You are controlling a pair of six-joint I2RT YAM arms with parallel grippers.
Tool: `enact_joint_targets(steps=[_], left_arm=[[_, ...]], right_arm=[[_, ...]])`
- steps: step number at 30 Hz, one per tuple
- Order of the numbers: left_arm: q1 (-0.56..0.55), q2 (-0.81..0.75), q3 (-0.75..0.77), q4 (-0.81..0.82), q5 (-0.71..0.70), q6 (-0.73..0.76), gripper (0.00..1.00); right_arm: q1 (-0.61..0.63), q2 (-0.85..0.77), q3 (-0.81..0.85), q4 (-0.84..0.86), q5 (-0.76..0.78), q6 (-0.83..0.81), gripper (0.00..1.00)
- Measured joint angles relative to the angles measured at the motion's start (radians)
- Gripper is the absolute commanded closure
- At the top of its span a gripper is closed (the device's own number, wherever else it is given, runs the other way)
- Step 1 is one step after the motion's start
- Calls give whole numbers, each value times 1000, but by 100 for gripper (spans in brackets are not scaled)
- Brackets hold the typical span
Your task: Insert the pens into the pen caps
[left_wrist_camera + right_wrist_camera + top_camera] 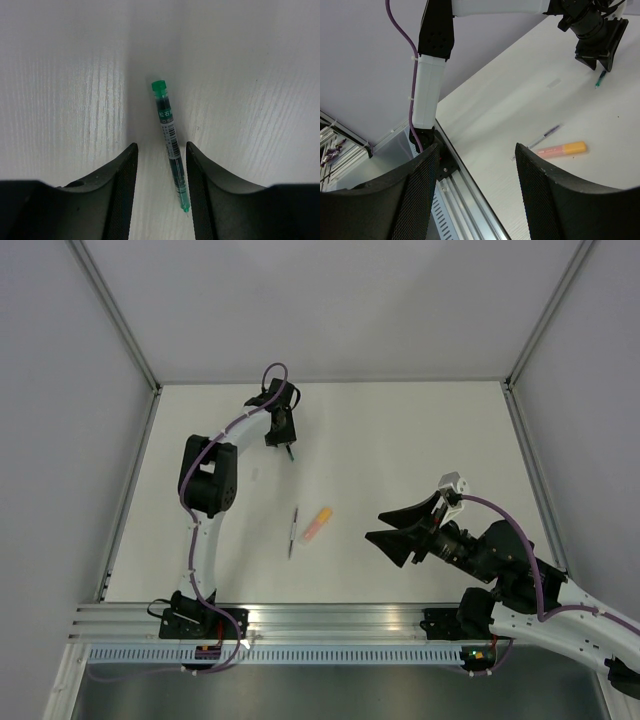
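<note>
While my left gripper straddles the dark teal-green plastic pen at far left, fingers apart, nothing clamped, I judge no pen capped yet. My right gripper hangs wide open, near right. Count: three pens, including thin grey-white pen and thick orange pen at centre; loose caps: none discernible.

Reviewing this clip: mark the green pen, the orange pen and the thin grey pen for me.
green pen [170,134]: left wrist view, on its labelled barrel.
orange pen [318,524]: top external view, on the middle of its body.
thin grey pen [293,531]: top external view, on the middle of its shaft.
</note>
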Motion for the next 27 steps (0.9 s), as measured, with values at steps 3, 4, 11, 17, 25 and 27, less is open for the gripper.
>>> enact_joint_targets(steps=[3, 4, 11, 17, 25, 27], left_arm=[[0, 2, 3, -6, 0, -1, 54], [0, 2, 3, -8, 0, -2, 56], [0, 7, 11, -21, -10, -3, 72], [0, 8, 12, -27, -17, -4, 98], [1, -82, -138, 49, 69, 1, 98], [0, -136, -219, 55, 116, 2, 98]], right_arm=[[0, 0, 0, 0, -2, 0, 32], [0, 0, 0, 0, -4, 0, 32], [0, 1, 0, 2, -8, 0, 32], [0, 7, 0, 7, -11, 0, 32], [0, 9, -2, 28, -23, -56, 31], [0, 21, -2, 37, -23, -82, 31]])
